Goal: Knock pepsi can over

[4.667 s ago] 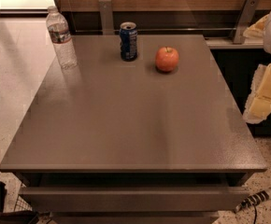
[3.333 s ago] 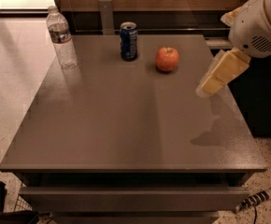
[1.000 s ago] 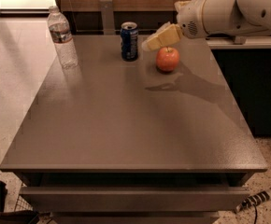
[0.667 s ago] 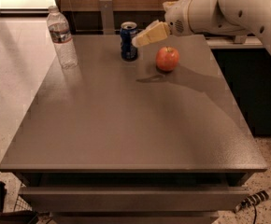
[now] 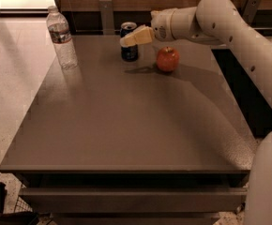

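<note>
The pepsi can [image 5: 129, 51] is dark blue with a silver top rim. It stands upright at the far middle of the grey table [image 5: 126, 125]. My gripper [image 5: 126, 40] reaches in from the right on the white arm. Its cream fingertips lie across the front of the can's upper part, at or touching it. The gripper covers part of the can's upper half.
A red apple [image 5: 167, 59] sits just right of the can, under my arm. A clear plastic water bottle [image 5: 62, 37] stands upright at the far left of the table. A wooden wall with metal brackets [image 5: 106, 16] runs behind the table. Light floor lies to the left.
My arm has swung in from the right and moved leftward over the apple. The gripper's tip is now in front of the can's top. The can still stands upright.
</note>
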Robot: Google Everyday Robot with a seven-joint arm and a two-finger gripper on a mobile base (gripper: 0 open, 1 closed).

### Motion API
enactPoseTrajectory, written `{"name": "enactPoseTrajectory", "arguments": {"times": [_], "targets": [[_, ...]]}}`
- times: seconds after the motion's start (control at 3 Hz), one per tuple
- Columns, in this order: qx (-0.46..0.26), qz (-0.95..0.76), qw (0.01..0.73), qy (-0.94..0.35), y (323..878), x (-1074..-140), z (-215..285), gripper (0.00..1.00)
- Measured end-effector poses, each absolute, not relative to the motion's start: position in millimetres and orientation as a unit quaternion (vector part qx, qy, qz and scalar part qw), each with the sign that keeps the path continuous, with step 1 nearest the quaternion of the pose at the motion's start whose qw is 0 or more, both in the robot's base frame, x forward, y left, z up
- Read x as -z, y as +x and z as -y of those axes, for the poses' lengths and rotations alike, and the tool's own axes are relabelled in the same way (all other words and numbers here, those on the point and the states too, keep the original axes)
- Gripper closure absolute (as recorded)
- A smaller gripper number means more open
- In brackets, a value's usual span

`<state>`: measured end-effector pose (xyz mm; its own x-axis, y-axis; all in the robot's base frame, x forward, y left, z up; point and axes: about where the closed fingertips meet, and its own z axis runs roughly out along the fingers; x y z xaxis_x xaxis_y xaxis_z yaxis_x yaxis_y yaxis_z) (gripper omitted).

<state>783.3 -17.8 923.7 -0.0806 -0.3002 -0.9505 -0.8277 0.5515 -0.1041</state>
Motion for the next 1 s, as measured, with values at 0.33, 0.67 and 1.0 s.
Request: {"name": "enactPoseTrajectory", "arguments": {"times": [0.33, 0.67, 1.0], "targets": [[-0.266, -0.694, 0.548, -0.384, 794, -909, 8, 0.0], [-0.282, -0.692, 0.561, -0.356, 799, -899, 5, 0.16], [-0.283, -0.691, 0.562, -0.356, 799, -899, 1, 0.46]]}}
